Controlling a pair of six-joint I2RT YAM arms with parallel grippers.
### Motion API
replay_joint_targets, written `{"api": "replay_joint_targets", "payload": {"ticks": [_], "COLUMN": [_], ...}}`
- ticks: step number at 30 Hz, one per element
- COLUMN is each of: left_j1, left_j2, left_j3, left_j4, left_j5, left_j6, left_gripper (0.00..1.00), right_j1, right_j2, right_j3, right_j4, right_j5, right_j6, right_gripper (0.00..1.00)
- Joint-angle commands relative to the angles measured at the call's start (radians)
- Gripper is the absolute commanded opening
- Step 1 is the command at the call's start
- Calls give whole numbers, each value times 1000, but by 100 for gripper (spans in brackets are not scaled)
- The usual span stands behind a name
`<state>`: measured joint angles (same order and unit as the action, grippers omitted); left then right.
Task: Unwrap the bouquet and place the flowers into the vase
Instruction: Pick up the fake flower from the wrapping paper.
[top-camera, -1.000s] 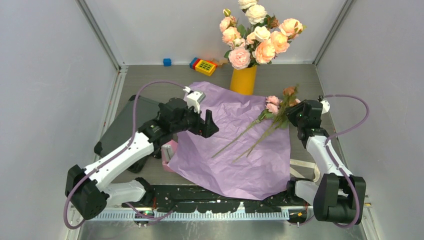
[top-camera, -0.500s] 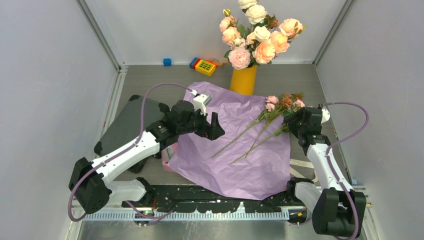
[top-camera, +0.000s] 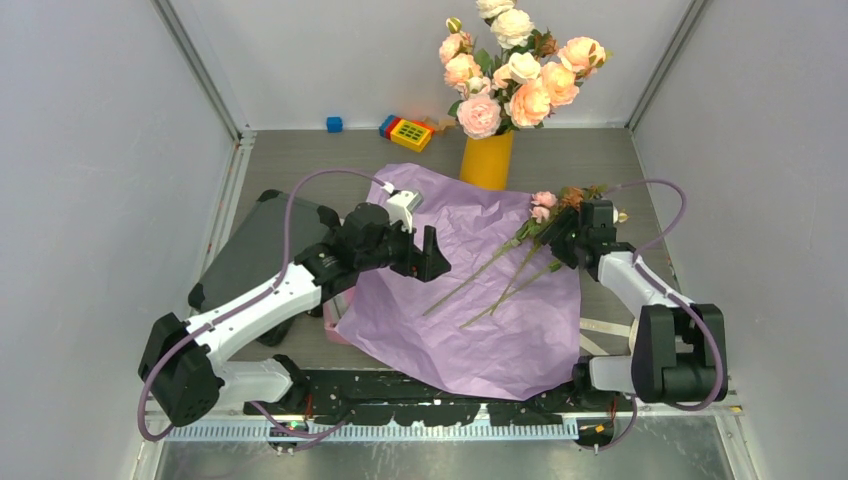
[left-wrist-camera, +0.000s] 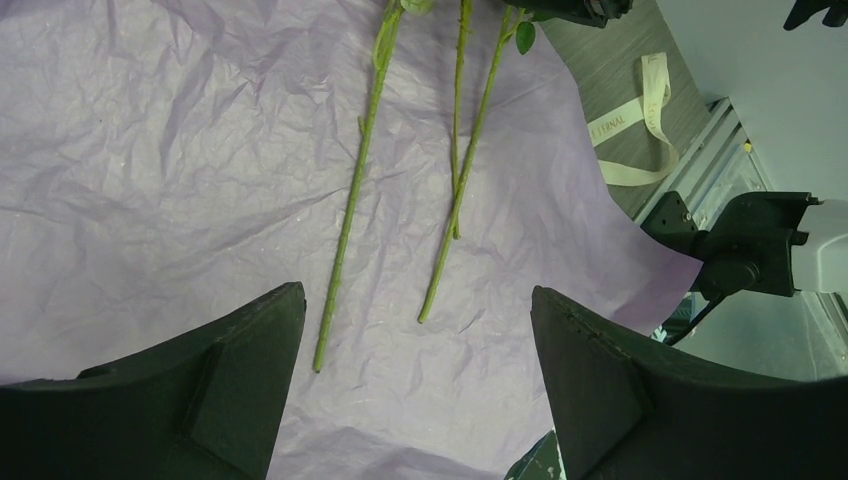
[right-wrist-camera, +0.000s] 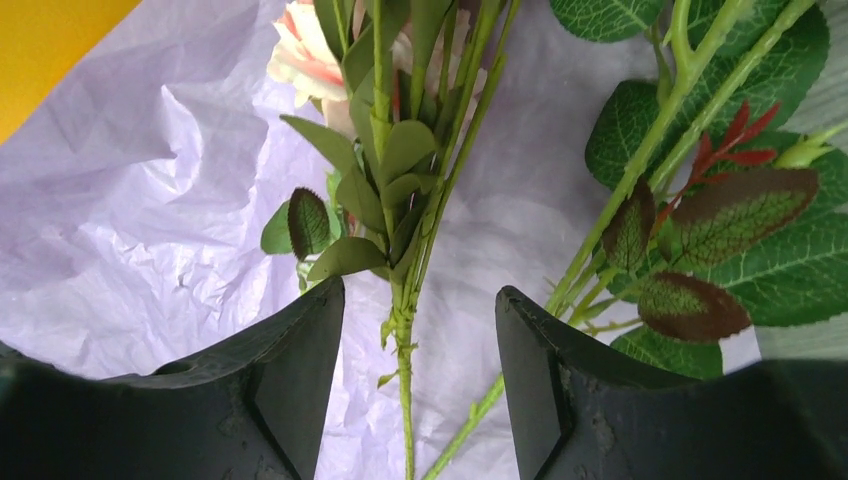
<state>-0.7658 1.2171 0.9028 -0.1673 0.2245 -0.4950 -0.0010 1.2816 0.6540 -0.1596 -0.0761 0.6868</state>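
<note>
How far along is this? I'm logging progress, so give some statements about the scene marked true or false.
The purple paper lies spread open on the table. True.
The flowers stand in the vase. False: they lie on the paper; the vase holds bigger roses.
The left gripper grips a stem. False: it is open over the paper, holding nothing.
The right gripper is open, a leafy stem between its fingers. True.
A beige ribbon lies beside the paper. True.
</note>
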Motion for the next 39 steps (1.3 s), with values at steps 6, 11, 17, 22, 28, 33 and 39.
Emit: {"api": "replay_joint_targets", "payload": {"ticks": [6,11,17,22,28,33,39], "left_j1": [-4,-4,-4,-4,-4,-4,-4], "left_j2": [-38,-48,-55,-65,-72,-78,-81], "left_j3": [-12,-14,-21,-22,-20,-19,-11], "left_j4": [20,9,-4,-15,-20,-25,-37], "left_j5": [-30,-42,-56,-65,-70,-77,-78], "left_j6": [-4,-2,-2,-1,0,0,5], "left_gripper": [86,86,86,86,86,86,87], "right_j1": [1,-10,-34,-54,-69,-73,-73], "right_j2": [109,180,226,256,302,289,226], "right_j3": [57,97,124,139,155,151,154], "right_j4": [150,217,253,274,301,308,269], "right_j5": [44,46,57,65,55,70,107], "right_j6": [-3,-6,-9,-18,-21,-17,-31], "right_gripper": [63,61,59,57,55,51,44]}}
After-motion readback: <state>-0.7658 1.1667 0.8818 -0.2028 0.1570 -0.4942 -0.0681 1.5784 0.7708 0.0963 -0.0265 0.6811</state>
